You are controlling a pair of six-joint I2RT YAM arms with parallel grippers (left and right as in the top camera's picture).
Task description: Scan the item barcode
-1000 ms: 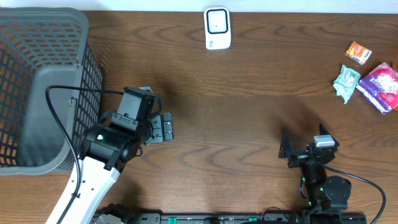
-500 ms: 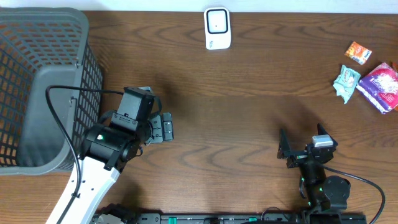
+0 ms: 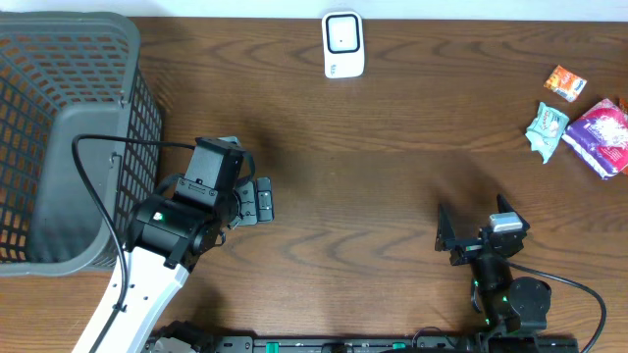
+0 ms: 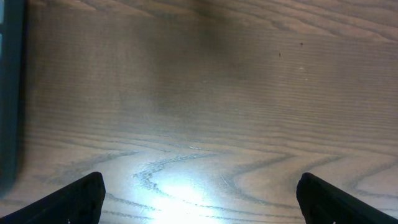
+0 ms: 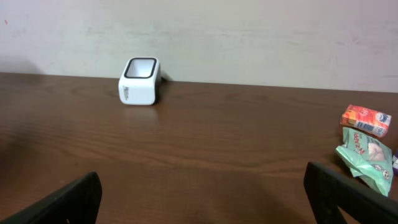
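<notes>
right gripper [image 3: 469, 238]: jaws spread wide, nothing held, near the table's front edge, right side.
left gripper [image 3: 257, 200]: also wide open, empty, beside the basket [image 3: 59, 137].
items: green pouch [image 3: 546, 128], orange packet [image 3: 565, 82], purple pack [image 3: 601, 135] are grouped at the table's right edge, toward the far corner.
scanner [image 3: 342, 44]: set at the far edge, centre.
handling: pouch is judged light, soft, crinkly, likely slippery film; best pinched across its flat body.
</notes>
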